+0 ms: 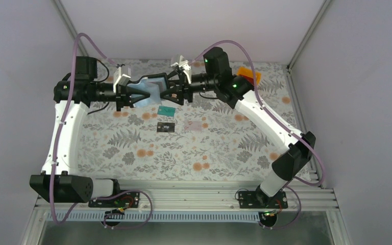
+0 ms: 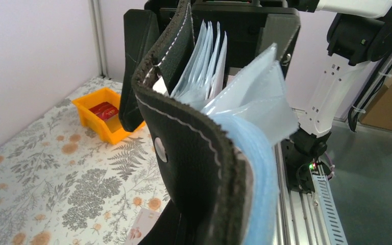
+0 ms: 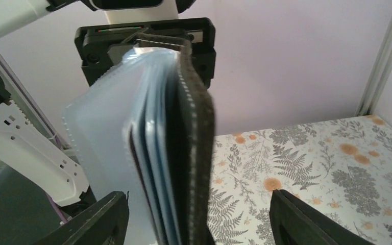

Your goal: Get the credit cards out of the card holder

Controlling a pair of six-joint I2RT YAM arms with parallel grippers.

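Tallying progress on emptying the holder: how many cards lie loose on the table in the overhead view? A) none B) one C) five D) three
D: the overhead view shows three on the patterned table, the teal-green card, the black card and the pale pink card, all nearer the camera than the raised card holder.

Black card holder (image 2: pixel 194 153), splayed clear sleeves (image 2: pixel 263 102), orange bin (image 2: pixel 108 133) behind
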